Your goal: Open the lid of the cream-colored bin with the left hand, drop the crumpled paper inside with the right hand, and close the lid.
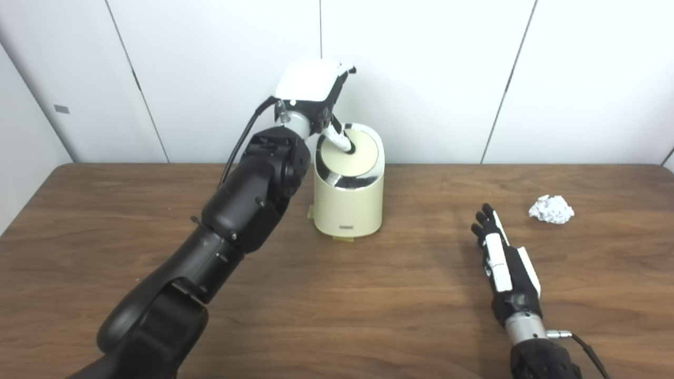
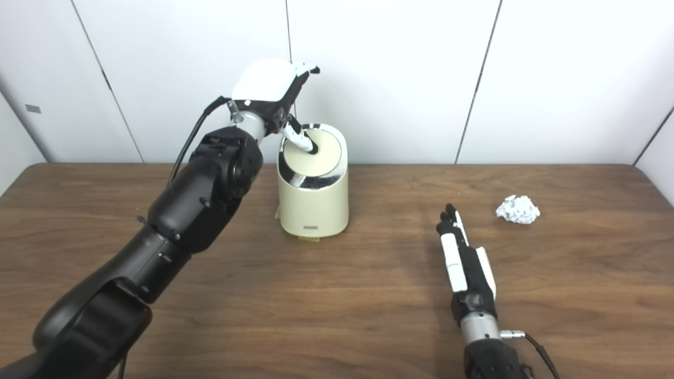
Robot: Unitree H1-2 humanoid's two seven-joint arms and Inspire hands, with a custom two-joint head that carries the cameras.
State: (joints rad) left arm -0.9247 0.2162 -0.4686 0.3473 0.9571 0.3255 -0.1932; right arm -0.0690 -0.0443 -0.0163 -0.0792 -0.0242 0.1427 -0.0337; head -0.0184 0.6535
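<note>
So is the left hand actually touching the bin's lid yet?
Touching. In the left eye view a finger of the left hand presses onto the lid, with no visible gap; the right eye view agrees.

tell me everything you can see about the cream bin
The cream-colored cylindrical bin stands upright on the brown wooden table, toward the back near the white wall. It looks like smooth plastic, with a shiny chrome ring around a flat cream lid that tilts toward the camera. A small label sits low on its front. One finger of the left hand presses on the lid.
</note>
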